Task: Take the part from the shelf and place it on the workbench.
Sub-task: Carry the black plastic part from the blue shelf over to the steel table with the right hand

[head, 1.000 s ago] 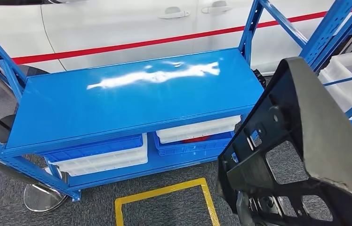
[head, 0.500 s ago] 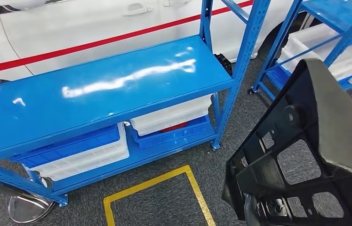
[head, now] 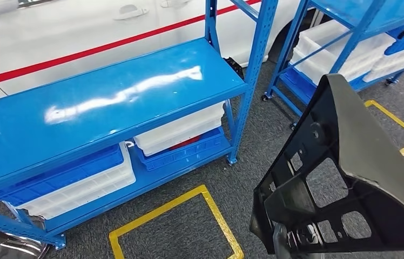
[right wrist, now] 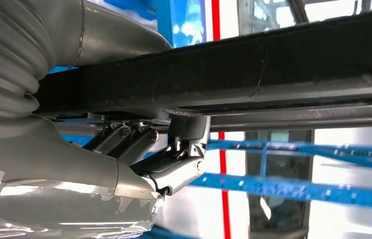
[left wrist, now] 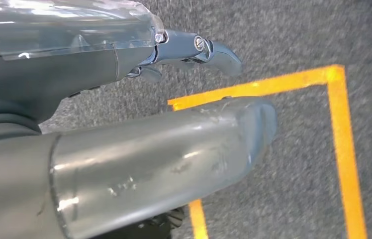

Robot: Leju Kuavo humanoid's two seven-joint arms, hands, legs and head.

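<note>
Right robot hand (right wrist: 174, 149) clamps the black part (head: 351, 178) from beneath, fingers (right wrist: 189, 134) pressed up against its underside.

Above that robot hand the part is a matt black plastic panel, wedge-shaped, with ribs, square cut-outs and round bosses on its inner face, held tilted above the grey carpet (head: 254, 178). Left robot hand (left wrist: 194, 50) hangs over a yellow floor outline (left wrist: 343, 149), fingers apart and holding nothing. Beyond the part stands a blue shelf (head: 108, 97) with white and blue bins (head: 81, 178) under it.
</note>
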